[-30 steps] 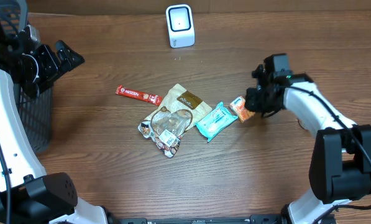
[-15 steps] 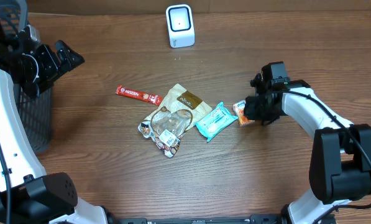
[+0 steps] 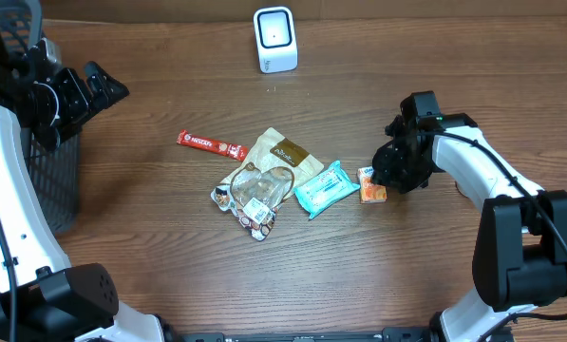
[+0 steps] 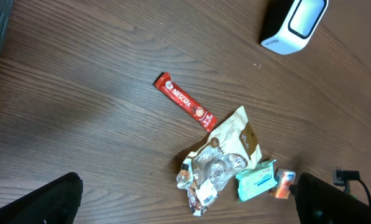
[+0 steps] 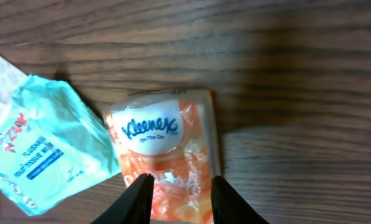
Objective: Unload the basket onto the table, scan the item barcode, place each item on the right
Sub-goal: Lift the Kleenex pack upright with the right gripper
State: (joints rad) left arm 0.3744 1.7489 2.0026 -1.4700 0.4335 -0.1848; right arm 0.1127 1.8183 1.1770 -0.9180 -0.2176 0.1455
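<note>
This is looking like a robotics lab bench posing as a shop checkout. A white barcode scanner (image 3: 274,39) is standing at the top centre of a wood-grain table (image 3: 169,266). A Nescafe stick (image 3: 211,144) and a Kleenex pack (image 3: 370,184) are lying mid-frame among other packets, and a black mesh basket (image 3: 60,180) is sitting at the left edge. The left arm (image 3: 0,180) and right arm (image 3: 478,163) are flanking the goods.

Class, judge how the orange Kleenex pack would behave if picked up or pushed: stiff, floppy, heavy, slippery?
The Kleenex pack is probably soft and squashy, as its film wrapper looks wrinkled. It is likely light for its size, being tissues. The glossy wrapper may be slippery; lying flat on the table, it should slide, not roll.
</note>
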